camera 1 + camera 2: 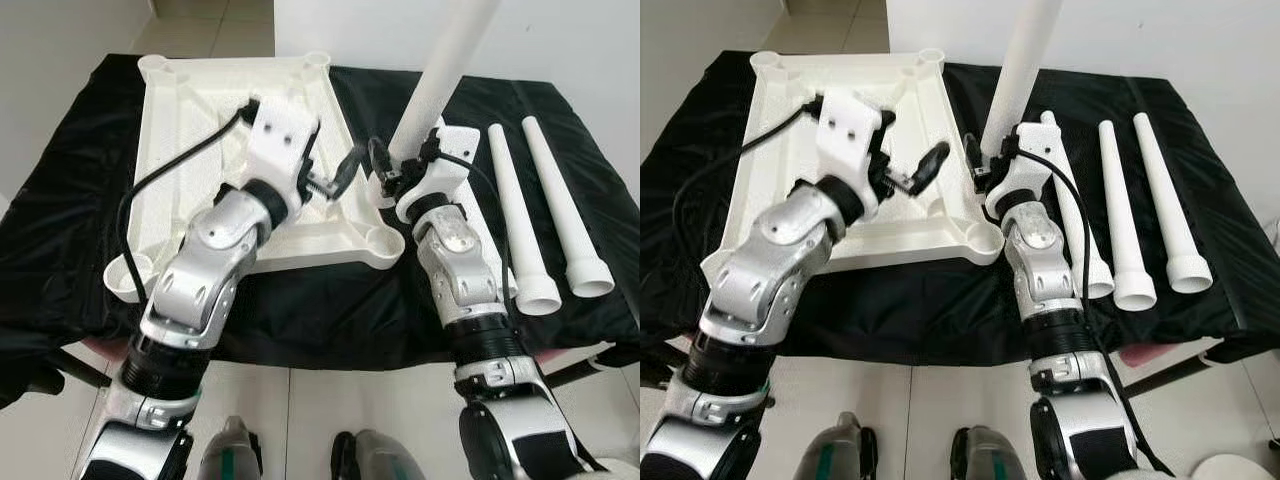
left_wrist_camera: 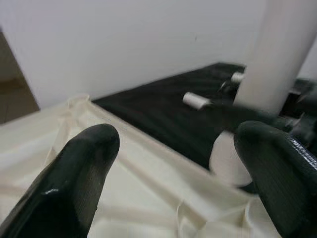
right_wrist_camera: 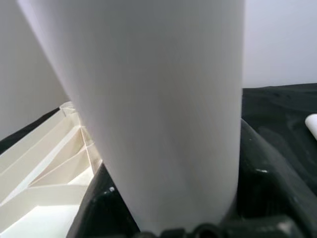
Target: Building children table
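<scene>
One tabletop, four legs, two grippers at work.

From left: one white tabletop (image 1: pixel 190 130) lies underside up on the black cloth (image 1: pixel 560 120). The left gripper (image 1: pixel 340 178) hovers over its near right part, fingers (image 2: pixel 74 168) spread apart, holding nothing. The right gripper (image 1: pixel 980 165) is clamped around one upright white leg (image 1: pixel 450 60) above the tabletop's near right corner socket (image 1: pixel 385 240). Three loose legs (image 1: pixel 1120 220) lie side by side at right. No readable writing or labels.
</scene>
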Motion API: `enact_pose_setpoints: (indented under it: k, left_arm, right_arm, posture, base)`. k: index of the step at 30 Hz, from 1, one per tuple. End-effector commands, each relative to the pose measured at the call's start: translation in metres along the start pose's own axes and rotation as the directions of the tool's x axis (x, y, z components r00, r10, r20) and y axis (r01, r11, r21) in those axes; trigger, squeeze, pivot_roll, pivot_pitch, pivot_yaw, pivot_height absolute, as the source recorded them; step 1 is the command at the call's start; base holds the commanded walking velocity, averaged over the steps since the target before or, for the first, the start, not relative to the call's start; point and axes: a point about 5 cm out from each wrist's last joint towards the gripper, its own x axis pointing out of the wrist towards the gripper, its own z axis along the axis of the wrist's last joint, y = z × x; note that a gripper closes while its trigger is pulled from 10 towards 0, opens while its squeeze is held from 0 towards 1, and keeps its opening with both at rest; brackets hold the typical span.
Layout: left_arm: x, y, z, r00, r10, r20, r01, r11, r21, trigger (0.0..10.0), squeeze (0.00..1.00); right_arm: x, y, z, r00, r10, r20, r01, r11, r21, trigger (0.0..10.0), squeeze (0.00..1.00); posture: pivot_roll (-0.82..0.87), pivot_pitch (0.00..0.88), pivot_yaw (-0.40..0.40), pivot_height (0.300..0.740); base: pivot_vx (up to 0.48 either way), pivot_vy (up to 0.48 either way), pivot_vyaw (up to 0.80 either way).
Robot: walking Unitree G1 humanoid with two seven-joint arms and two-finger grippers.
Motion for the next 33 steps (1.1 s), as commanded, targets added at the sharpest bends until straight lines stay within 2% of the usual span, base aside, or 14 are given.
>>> enact_pose_setpoints:
  k: [1, 3, 6, 7, 8, 10, 14, 17, 20, 22, 33]
  left_arm:
    - [-0.001, -0.001, 0.000, 1.000, 0.001, 0.012, -0.001, 1.000, 0.011, 10.0, 0.00]
    - [-0.004, 0.000, -0.008, 1.000, 0.011, -0.011, -0.011, 1.000, -0.002, 10.0, 0.00]
    - [-0.014, 0.000, -0.035, 0.995, 0.029, -0.095, -0.027, 0.999, 0.027, 10.0, 0.00]
    - [-0.014, 0.000, -0.035, 0.995, 0.029, -0.095, -0.027, 0.999, 0.027, 10.0, 0.00]
    - [-0.019, 0.000, -0.045, 0.992, 0.045, -0.120, -0.041, 0.999, 0.031, 10.0, 0.00]
    - [-0.021, 0.000, -0.048, 0.991, 0.054, -0.122, -0.050, 0.998, 0.033, 10.0, 0.00]
    - [-0.027, 0.007, -0.063, 0.985, 0.146, -0.093, -0.145, 0.989, 0.015, 10.0, 0.00]
    - [-0.034, 0.003, -0.073, 0.984, 0.161, -0.080, -0.160, 0.987, 0.012, 10.0, 0.00]
    - [-0.037, -0.001, -0.074, 0.988, 0.138, -0.071, -0.135, 0.990, 0.047, 10.0, 0.00]
    - [-0.039, -0.008, -0.073, 0.994, 0.088, -0.062, -0.084, 0.995, 0.062, 10.0, 0.00]
    - [-0.040, -0.015, -0.068, 0.999, 0.009, -0.034, -0.007, 0.998, 0.057, 10.0, 0.00]
  right_arm:
    - [-0.001, 0.003, 0.005, 0.999, 0.027, 0.020, -0.027, 1.000, 0.006, 10.0, 0.00]
    - [-0.004, 0.006, 0.004, 0.999, 0.045, 0.021, -0.045, 0.999, 0.003, 10.0, 0.00]
    - [-0.011, 0.011, -0.007, 0.997, 0.070, -0.018, -0.070, 0.998, 0.006, 10.0, 0.00]
    - [-0.011, 0.011, -0.007, 0.997, 0.070, -0.018, -0.070, 0.998, 0.006, 10.0, 0.00]
    - [-0.013, 0.011, -0.009, 0.997, 0.070, -0.030, -0.070, 0.997, 0.013, 10.0, 0.00]
    - [-0.013, 0.011, -0.008, 0.997, 0.069, -0.031, -0.069, 0.998, 0.015, 10.0, 0.00]
    - [-0.014, 0.009, -0.009, 0.997, 0.061, -0.035, -0.061, 0.998, 0.018, 10.0, 0.00]
    - [-0.015, 0.007, -0.009, 0.998, 0.058, -0.040, -0.057, 0.998, 0.018, 10.0, 0.00]
    - [-0.016, 0.006, -0.008, 0.997, 0.056, -0.046, -0.055, 0.998, 0.018, 10.0, 0.00]
    - [-0.019, 0.004, -0.008, 0.997, 0.051, -0.055, -0.050, 0.999, 0.016, 10.0, 0.00]
    - [-0.029, 0.005, -0.003, 0.993, 0.077, -0.088, -0.077, 0.997, 0.004, 10.0, 0.00]
  posture:
    - [-0.06, 0.013, -0.024, 0.740]
    - [-0.06, 0.016, -0.025, 0.740]
    - [-0.06, 0.024, -0.028, 0.740]
    - [-0.06, 0.024, -0.028, 0.740]
    - [-0.06, 0.026, -0.026, 0.740]
    - [-0.06, 0.026, -0.026, 0.740]
    - [-0.05, 0.028, -0.025, 0.740]
    - [-0.06, 0.033, -0.022, 0.740]
    - [-0.06, 0.033, -0.022, 0.740]
    - [-0.07, 0.039, -0.024, 0.740]
    - [-0.07, 0.050, -0.030, 0.740]
  base:
    - [0.000, 0.000, 0.00]
    - [0.000, 0.000, 0.00]
    - [0.000, 0.000, 0.00]
    - [0.000, 0.000, 0.00]
    - [0.000, 0.000, 0.00]
    - [0.000, 0.000, 0.00]
    - [0.000, 0.000, 0.00]
    - [0.000, 0.000, 0.00]
    - [0.000, 0.000, 0.00]
    - [0.000, 0.000, 0.00]
    - [0.000, 0.000, 0.00]
